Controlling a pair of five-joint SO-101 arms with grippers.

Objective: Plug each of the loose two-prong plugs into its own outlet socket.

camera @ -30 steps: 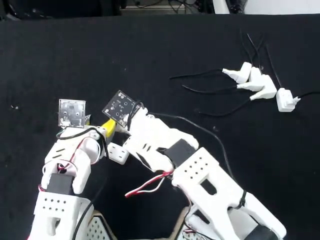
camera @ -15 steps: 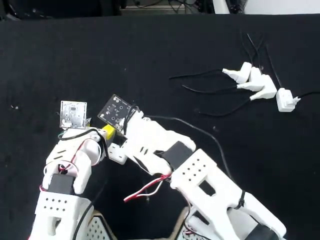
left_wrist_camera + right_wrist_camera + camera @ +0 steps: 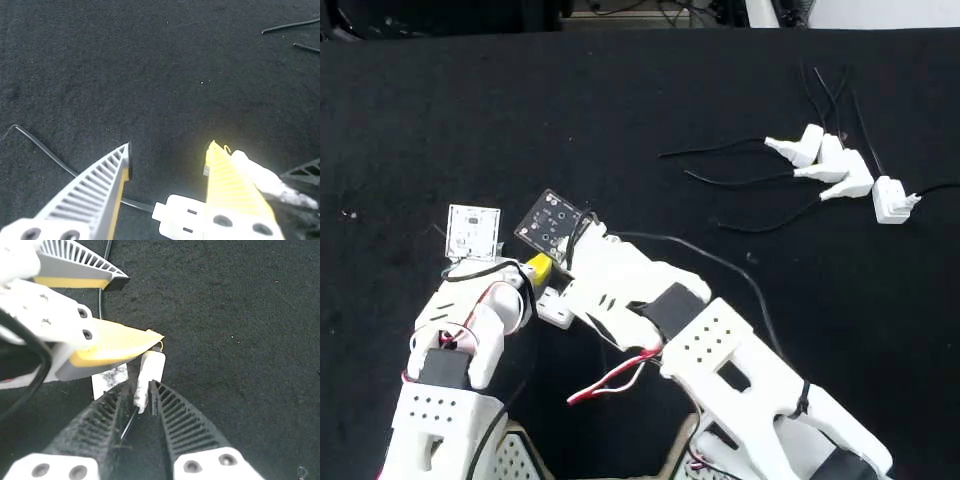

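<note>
The left arm rises from the near edge of the black worktop (image 3: 620, 100). A pale square plate (image 3: 473, 232) sits at its tip, and the grey marks on it may be print but are too small to read. The left claw (image 3: 169, 150) is released, with its grey finger and its yellow finger spread well apart over bare cloth. Between them, close against the yellow finger, lies a white socket block (image 3: 181, 222) with two short slots facing up. A thin black lead (image 3: 45, 150) runs from the block's end, passes behind the grey finger and goes on across the cloth.

Just outside the yellow finger is a white plug (image 3: 149, 371), its upper end close against that finger's tip. The right claw (image 3: 140, 387) is clenched on this plug, one black ribbed finger pressing each side (the plug stands roughly in line with the fingers). At the tip of the right arm, a black square plate (image 3: 550, 222) dotted with small pale spots lies just beside the pale one. A black cable (image 3: 720, 262) curves from behind the right arm out toward the right. Red and white wires (image 3: 615, 375) loop below the arm's middle.

Far to the right, well apart from both arms, white plugs seated in socket blocks lie bunched and touching. A boxy white socket block with a plug (image 3: 890, 200) in its side sits just beside them, and thin black leads trail away from the group
</note>
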